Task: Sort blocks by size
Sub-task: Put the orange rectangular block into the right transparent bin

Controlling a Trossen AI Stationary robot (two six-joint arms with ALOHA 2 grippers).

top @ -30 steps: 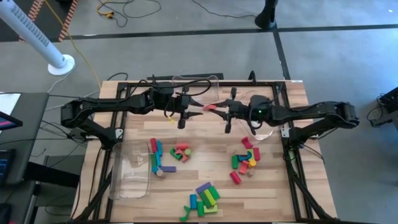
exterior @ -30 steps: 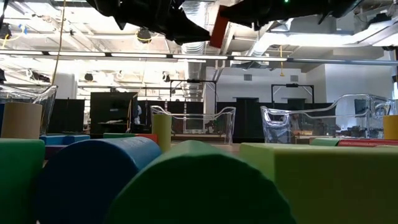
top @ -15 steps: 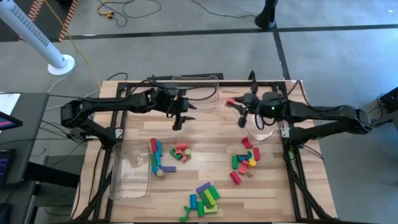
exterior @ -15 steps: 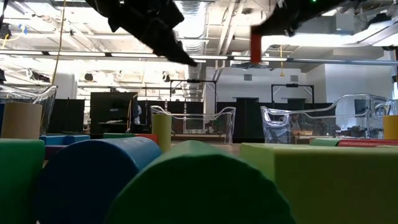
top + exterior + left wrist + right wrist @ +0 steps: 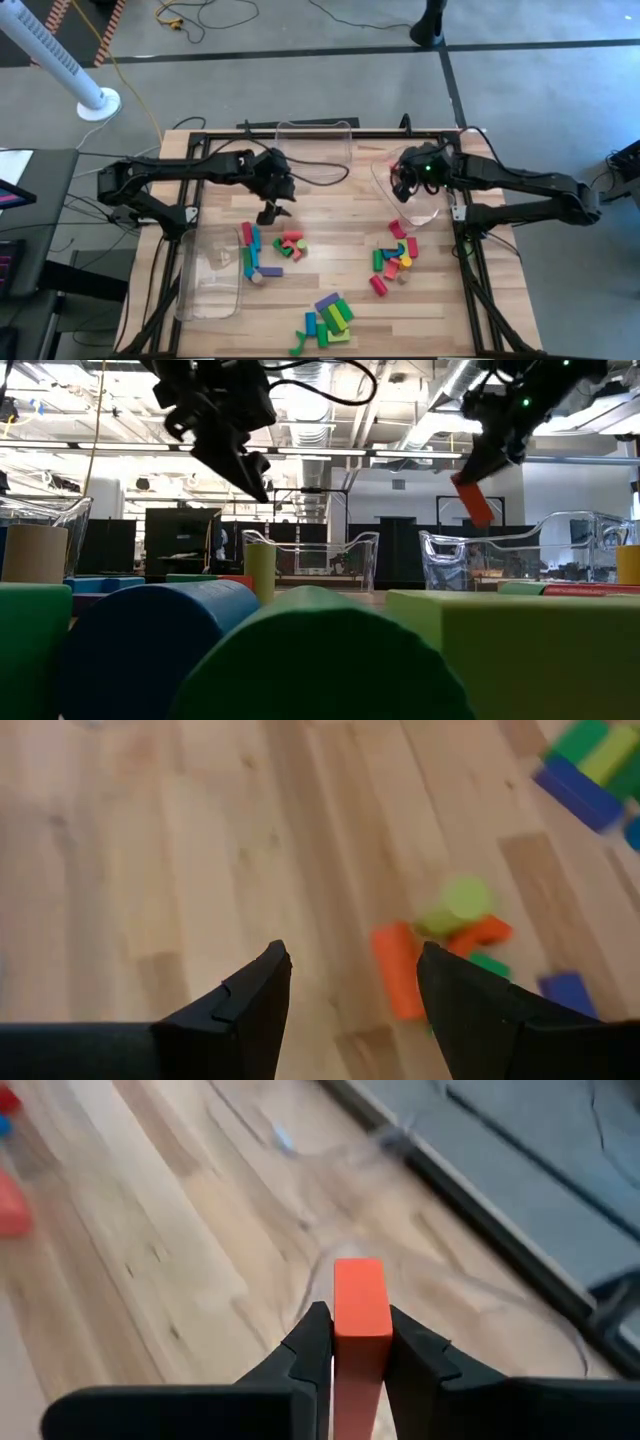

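Note:
My right gripper (image 5: 360, 1342) is shut on a red bar block (image 5: 472, 498), held in the air over the clear bin at the table's right far side (image 5: 416, 203). My left gripper (image 5: 350, 982) stands open above bare wood, tipped down. Just beyond it lies a cluster of blocks with a red bar (image 5: 398, 972) and a yellow-green cylinder (image 5: 465, 898). In the high view my left gripper (image 5: 268, 212) is left of centre. Three clusters of blocks lie flat on the table: left of centre (image 5: 272, 250), right (image 5: 395, 260) and near (image 5: 326, 320). My right gripper pinches the red bar's two broad faces (image 5: 360, 1365) between its two fingers. The bar lies crosswise to the fingers and its free end (image 5: 360, 1275) sticks out to the side. The fingers slant down from above. The bar is tilted and lifted clear above the bin.
A second clear bin (image 5: 314, 150) stands at the far edge's middle and a third (image 5: 212, 272) at the left near side. In the low view large green, blue and yellow-green blocks (image 5: 300, 660) fill the foreground. Bare wood lies between the clusters.
My right gripper has carried the red bar from the table's middle toward the right edge, over the right bin, and has tipped downward. My left gripper has drawn back from the bar toward the near-left and has tipped down toward the left-centre cluster.

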